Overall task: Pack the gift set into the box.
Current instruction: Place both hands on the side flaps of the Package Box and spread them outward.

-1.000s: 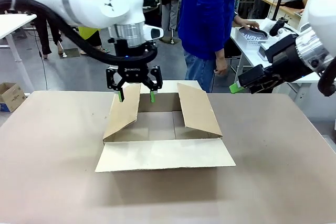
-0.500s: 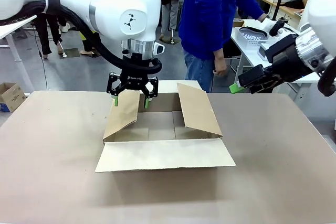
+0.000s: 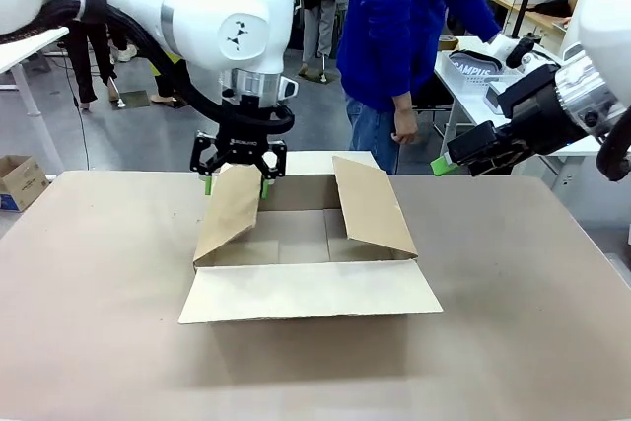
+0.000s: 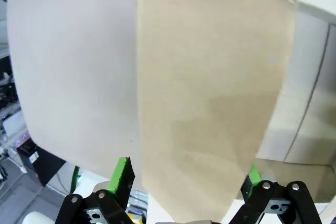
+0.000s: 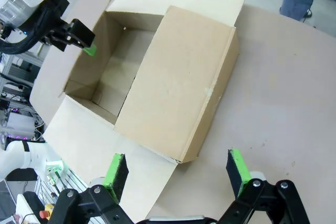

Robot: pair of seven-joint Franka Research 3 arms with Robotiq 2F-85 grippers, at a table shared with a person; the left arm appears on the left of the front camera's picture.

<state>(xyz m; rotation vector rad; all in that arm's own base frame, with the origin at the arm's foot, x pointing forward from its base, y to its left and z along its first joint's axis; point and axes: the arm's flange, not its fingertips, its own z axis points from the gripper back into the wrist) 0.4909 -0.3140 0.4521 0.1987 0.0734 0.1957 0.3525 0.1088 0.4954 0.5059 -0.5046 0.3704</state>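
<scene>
Beige table (image 3: 89, 303) carries the box (image 3: 308, 290) in its middle, flaps open, and the left gripper (image 3: 237, 182) stands wide open astride the raised left flap (image 3: 232, 216), while the right gripper (image 5: 176, 165), also wide open and empty, hangs high at the right, apart from the box.

Front: fixed, faces across the table (image 3: 99, 293) over the box (image 3: 306, 288). Left wrist: hard up against a box flap (image 4: 210, 103). Right wrist: higher, off beside the box, looking down. All three share the box.
</scene>
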